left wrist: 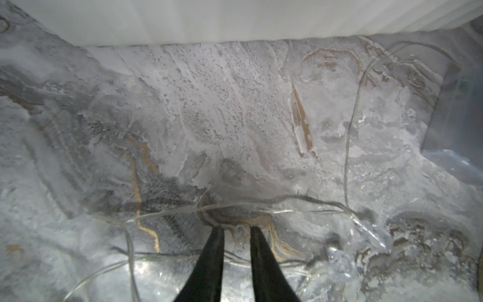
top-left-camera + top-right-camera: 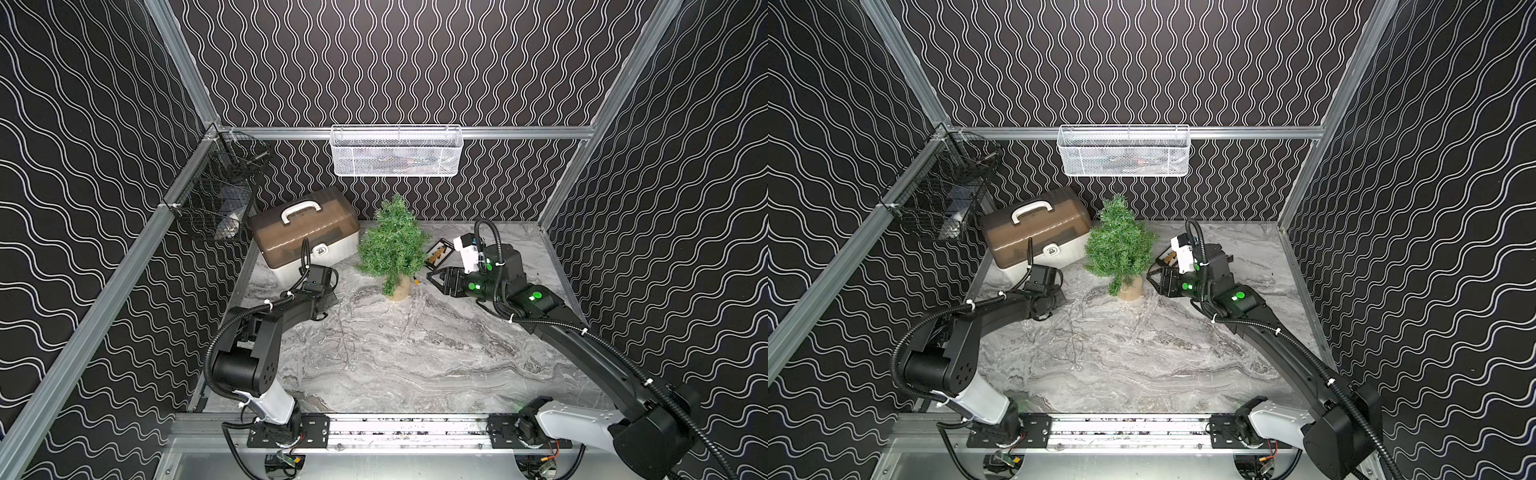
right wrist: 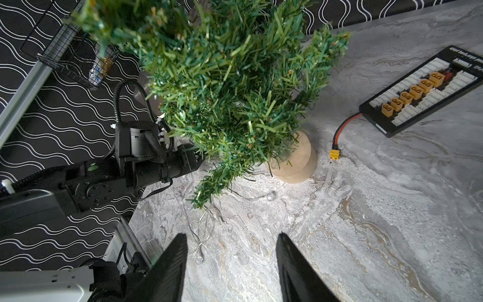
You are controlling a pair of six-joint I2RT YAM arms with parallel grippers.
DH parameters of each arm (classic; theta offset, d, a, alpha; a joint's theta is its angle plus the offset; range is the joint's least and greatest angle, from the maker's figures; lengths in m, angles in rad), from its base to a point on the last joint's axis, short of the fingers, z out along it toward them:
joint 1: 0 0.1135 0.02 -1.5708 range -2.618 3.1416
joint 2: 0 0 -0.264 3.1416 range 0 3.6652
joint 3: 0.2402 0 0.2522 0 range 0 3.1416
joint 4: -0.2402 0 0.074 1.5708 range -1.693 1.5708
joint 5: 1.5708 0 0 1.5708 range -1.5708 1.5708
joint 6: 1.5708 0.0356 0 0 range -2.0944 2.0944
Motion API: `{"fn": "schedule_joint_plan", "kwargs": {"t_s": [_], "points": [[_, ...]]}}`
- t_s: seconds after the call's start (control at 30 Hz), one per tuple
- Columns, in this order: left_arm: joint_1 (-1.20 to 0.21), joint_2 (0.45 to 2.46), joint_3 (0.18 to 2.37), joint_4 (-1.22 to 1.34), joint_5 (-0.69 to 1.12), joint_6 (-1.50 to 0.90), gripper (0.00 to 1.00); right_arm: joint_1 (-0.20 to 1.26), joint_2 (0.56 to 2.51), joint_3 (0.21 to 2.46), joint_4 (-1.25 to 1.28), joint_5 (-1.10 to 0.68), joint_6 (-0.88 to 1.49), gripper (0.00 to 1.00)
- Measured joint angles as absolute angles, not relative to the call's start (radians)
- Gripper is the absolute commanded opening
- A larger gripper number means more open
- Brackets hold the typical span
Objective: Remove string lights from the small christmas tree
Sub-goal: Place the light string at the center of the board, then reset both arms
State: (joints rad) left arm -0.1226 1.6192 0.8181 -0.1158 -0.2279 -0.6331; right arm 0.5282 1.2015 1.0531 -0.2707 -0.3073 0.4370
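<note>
The small christmas tree (image 2: 392,241) stands between case (image 2: 305,232) and connector board (image 2: 439,253); string lights (image 2: 345,345) lie before it.

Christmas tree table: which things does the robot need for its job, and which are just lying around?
For the job:
- small christmas tree
- string lights
- left gripper, open
- right gripper, open

Just lying about:
- brown-lidded box
- black connector board
- white mesh basket, hanging on the back rail
- black wire basket, hanging on the side rail
</note>
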Motion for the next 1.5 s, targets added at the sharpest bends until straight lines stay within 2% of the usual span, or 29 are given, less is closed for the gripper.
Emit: {"fn": "schedule_joint_plan", "kwargs": {"t_s": [0.03, 0.07, 0.1, 0.13, 0.17, 0.27, 0.33, 0.5, 0.63, 0.77, 0.87, 1.0, 1.23, 1.43, 1.5], "points": [[-0.135, 1.606, 0.828, -0.136, -0.243, -0.633, 0.42, 0.528, 1.200, 1.052, -0.270, -0.303, 0.437, 0.58], [-0.154, 1.589, 0.843, -0.155, -0.259, -0.629, 0.52, 0.528, 1.200, 1.051, -0.271, -0.298, 0.436, 0.60], [-0.176, 1.575, 0.861, -0.166, -0.276, -0.621, 0.65, 0.527, 1.201, 1.049, -0.271, -0.292, 0.436, 0.61], [-0.202, 1.556, 0.888, -0.175, -0.301, -0.593, 0.96, 0.524, 1.203, 1.049, -0.273, -0.278, 0.436, 0.63], [-0.225, 1.539, 0.913, -0.179, -0.322, -0.574, 0.99, 0.519, 1.207, 1.049, -0.273, -0.261, 0.437, 0.69], [-0.242, 1.496, 0.963, -0.178, -0.340, -0.506, 0.99, 0.487, 1.220, 1.049, -0.282, -0.195, 0.438, 0.86], [-0.243, 1.474, 0.979, -0.173, -0.356, -0.450, 0.99, 0.442, 1.221, 1.050, -0.295, -0.129, 0.444, 0.93], [-0.247, 1.393, 0.898, -0.068, -0.422, -0.266, 0.99, 0.290, 1.217, 1.035, -0.315, 0.065, 0.464, 0.99], [-0.246, 1.322, 0.688, 0.155, -0.467, -0.044, 0.99, 0.172, 1.265, 1.011, -0.330, 0.180, 0.492, 1.00], [-0.224, 1.288, 0.489, 0.383, -0.469, 0.097, 0.99, 0.112, 1.325, 0.974, -0.340, 0.285, 0.504, 1.00], [-0.207, 1.287, 0.440, 0.479, -0.471, 0.115, 0.99, 0.096, 1.350, 0.920, -0.315, 0.411, 0.503, 1.00], [-0.205, 1.334, 0.399, 0.582, -0.439, 0.095, 0.99, 0.094, 1.359, 0.736, -0.138, 0.500, 0.387, 1.00], [-0.176, 1.449, 0.350, 0.757, -0.375, 0.035, 0.99, 0.093, 1.358, 0.442, 0.289, 0.495, 0.205, 1.00], [-0.114, 1.627, 0.287, 1.013, -0.359, 0.013, 0.99, 0.093, 1.488, 0.380, 0.652, 0.497, 0.113, 1.00], [-0.107, 1.646, 0.264, 1.025, -0.352, 0.005, 0.99, 0.093, 1.522, 0.364, 0.756, 0.486, 0.106, 1.00]]}}
